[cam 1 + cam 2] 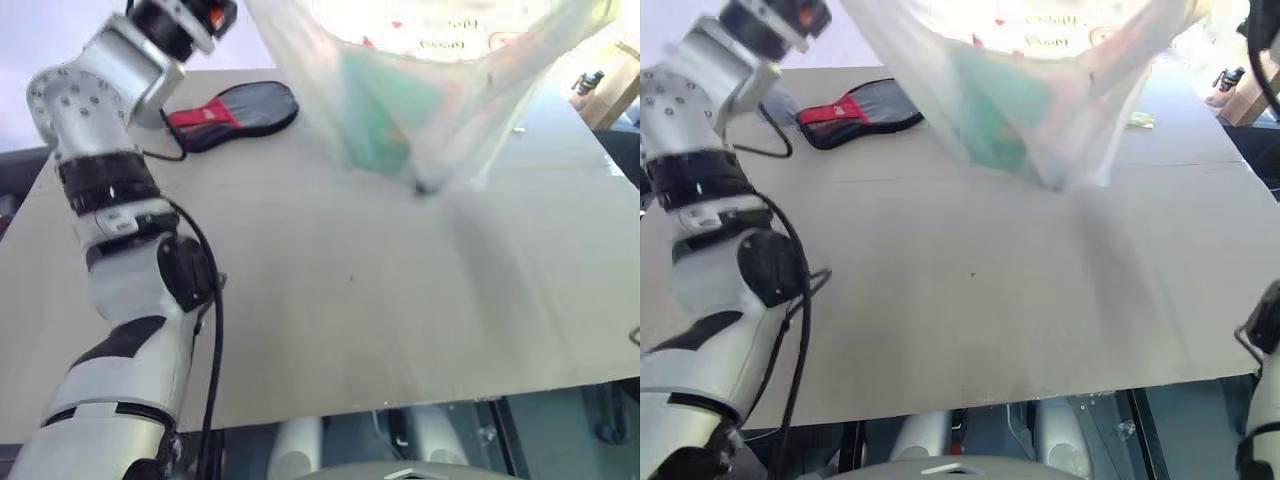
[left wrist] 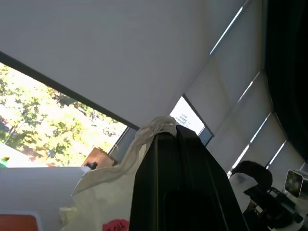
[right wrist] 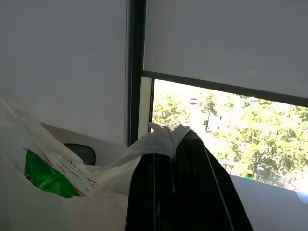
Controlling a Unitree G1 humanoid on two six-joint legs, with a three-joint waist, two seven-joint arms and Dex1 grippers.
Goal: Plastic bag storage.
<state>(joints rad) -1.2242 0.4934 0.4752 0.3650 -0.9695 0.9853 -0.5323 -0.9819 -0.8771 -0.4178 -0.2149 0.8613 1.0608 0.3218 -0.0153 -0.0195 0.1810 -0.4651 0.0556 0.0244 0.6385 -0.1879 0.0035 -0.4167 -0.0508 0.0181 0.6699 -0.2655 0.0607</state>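
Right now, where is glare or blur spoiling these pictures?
Left eye view: window glare washes out the top of the thin translucent-white plastic bag with red print. Right eye view: the bag looks smeared. Right wrist view: bright trees behind the dark right claw leave it silhouetted.

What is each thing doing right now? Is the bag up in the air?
plastic bag: lifted, hanging above the table, mouth held open between the two grippers.
green packet: inside the bag, seen through the plastic.
left gripper: shut on the bag's handle.
right gripper: shut on the bag's other handle.
red and black pouch: lying flat on the table.
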